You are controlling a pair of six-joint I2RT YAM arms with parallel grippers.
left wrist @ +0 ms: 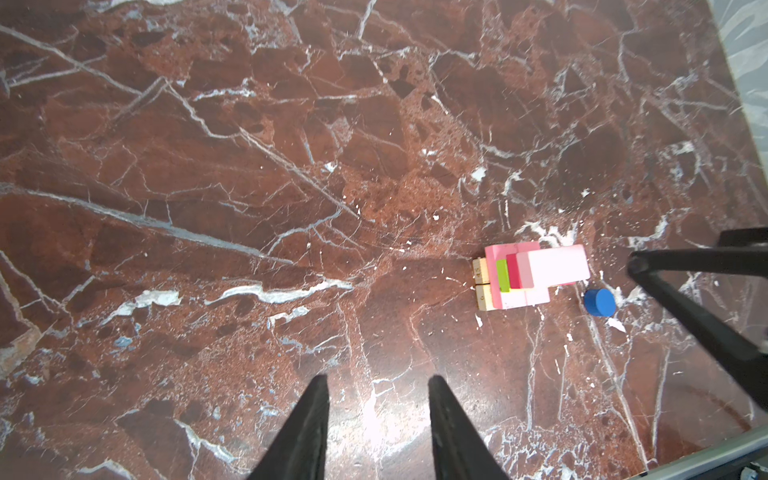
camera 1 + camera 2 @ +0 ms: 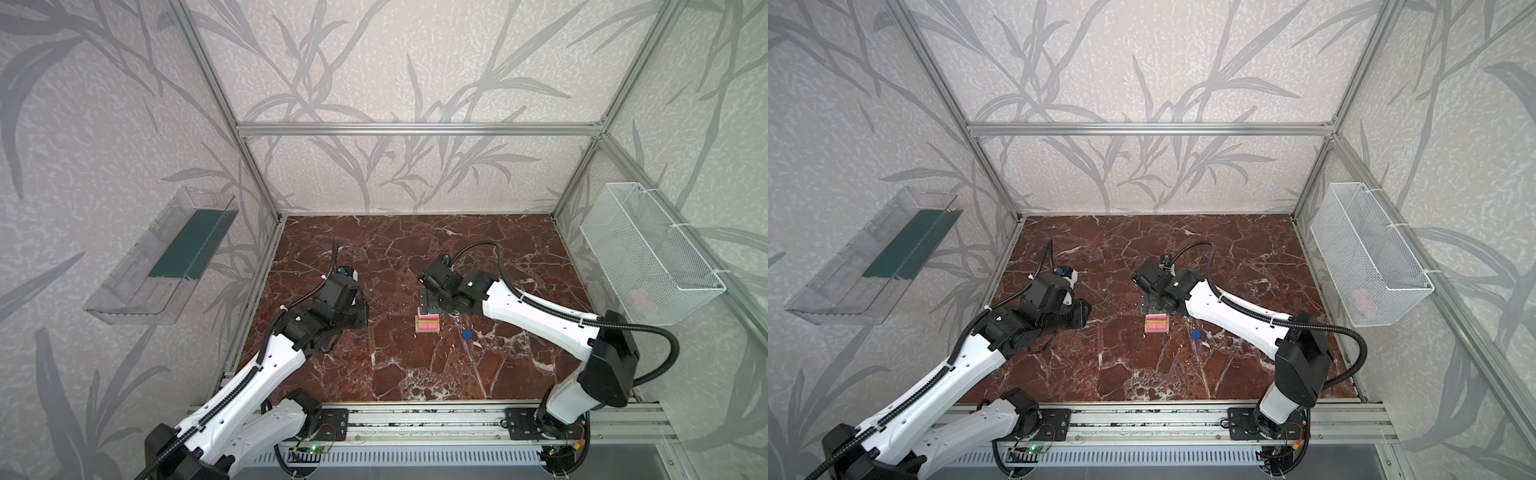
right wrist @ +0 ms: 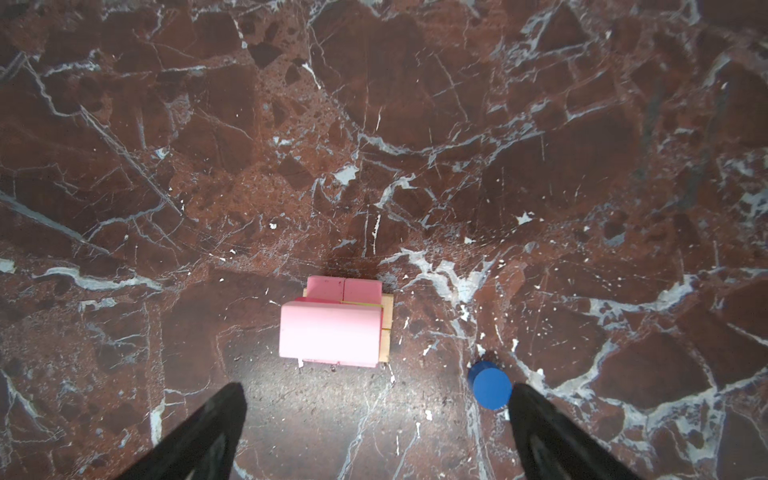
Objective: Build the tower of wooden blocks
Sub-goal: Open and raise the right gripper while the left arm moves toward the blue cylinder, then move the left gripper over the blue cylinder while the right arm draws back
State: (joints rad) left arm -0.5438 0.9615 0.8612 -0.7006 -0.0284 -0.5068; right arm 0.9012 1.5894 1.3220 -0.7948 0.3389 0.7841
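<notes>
White-shelled left arm (image 2: 270, 365), matching right arm (image 2: 540, 311), black joint housings (image 2: 615, 353), ribbed black conduit (image 2: 484, 244), tapered matte-black left gripper (image 1: 378, 379), identical right gripper (image 3: 378, 386), base plates (image 2: 334, 424) at six o'clock.

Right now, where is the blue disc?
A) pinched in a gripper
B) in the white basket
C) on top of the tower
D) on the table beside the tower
D: the blue disc rests on the table, close to the tower but apart from it.

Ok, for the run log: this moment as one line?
tower: pink bar topmost | blue disc: on table, unstacked | left gripper: open, empty | right gripper: open, empty
</notes>
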